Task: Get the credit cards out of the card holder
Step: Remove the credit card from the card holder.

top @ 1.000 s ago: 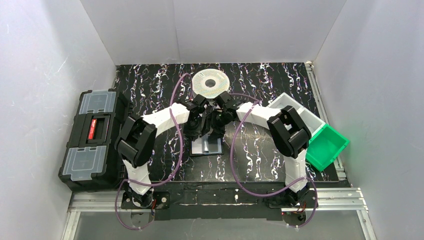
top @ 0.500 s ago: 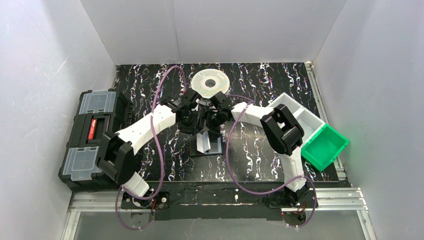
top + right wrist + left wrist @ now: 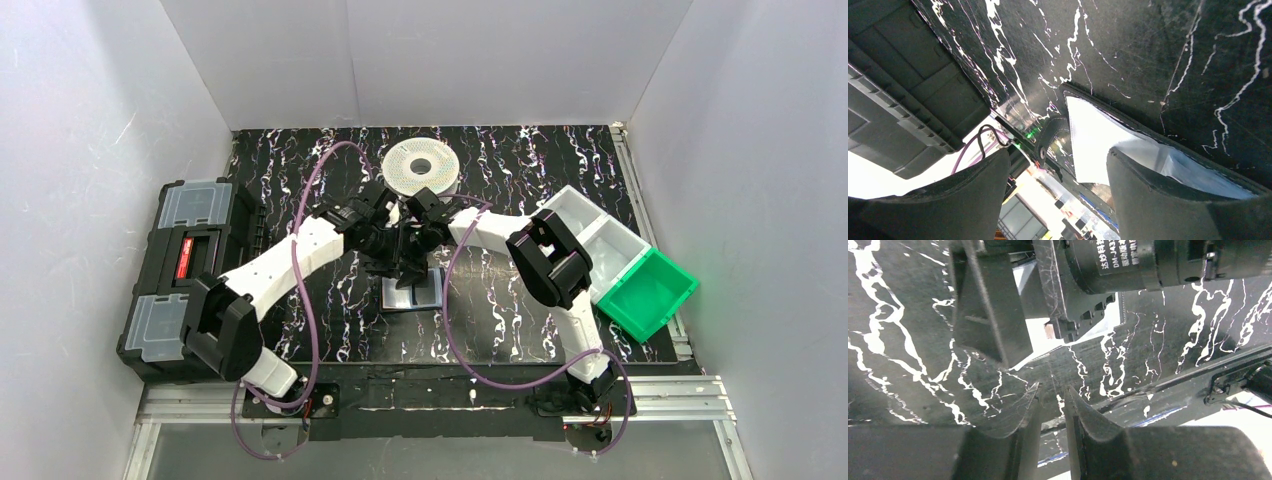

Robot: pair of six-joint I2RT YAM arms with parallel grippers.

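**Card holder [image 3: 415,297] lying open under both grippers**

At the far left edge of the table [image 3: 520,310] a big black toolbox [image 3: 185,270] is seen. The left arm is stretched from there toward the middle. The left gripper [image 3: 1052,390] is held well above the dark marbled surface, its jaws only narrowly apart and nothing between them.

In the middle the card holder is laid open and flat on the table, its pale bluish inside turned up, below the two grippers. Whether cards lie in it cannot be told. Behind it, near the back wall, a white disc [image 3: 421,165] is placed.

The right gripper [image 3: 1058,152] is held just above the holder with its jaws spread wide. The pale inside is seen between them and nothing is clamped.

Further right a white tray [image 3: 590,220] is set, and a green bin [image 3: 655,290] is placed just beside it.
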